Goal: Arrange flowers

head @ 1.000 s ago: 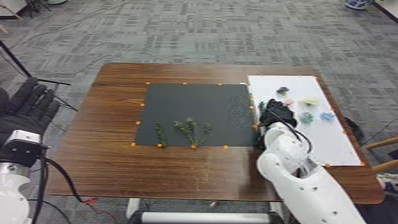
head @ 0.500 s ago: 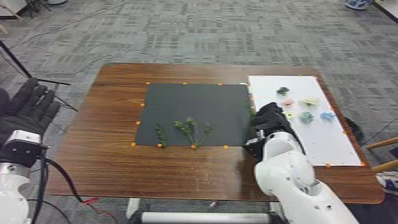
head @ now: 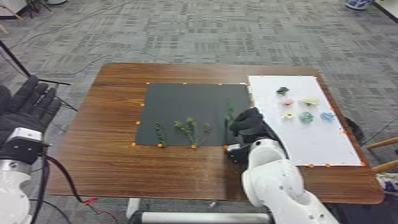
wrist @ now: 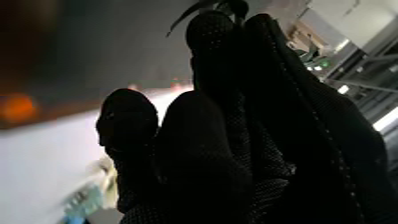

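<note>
Green is the leafy stem [head: 229,111] which your robot's right hand [head: 250,123] is holding, and it points away from you, over the right part of the black sheet [head: 182,102]. In the right wrist view you can see dark, narrow leaves [wrist: 235,7] at the fingertips of this hand, and the fingers are closed together on the stem. On the same sheet, near its lower edge, you have more green sprigs [head: 188,131], to the left of the hand. On the white sheet [head: 324,145], at the right, six flower heads lie apart: a dark one [head: 282,91], a pink one [head: 287,101], a cream one [head: 310,101], a pale yellow one [head: 289,115], a teal one [head: 306,117] and a blue one [head: 328,116]. Your left hand [head: 28,112] is wide, with straight fingers, beside the brown table [head: 98,130].
</note>
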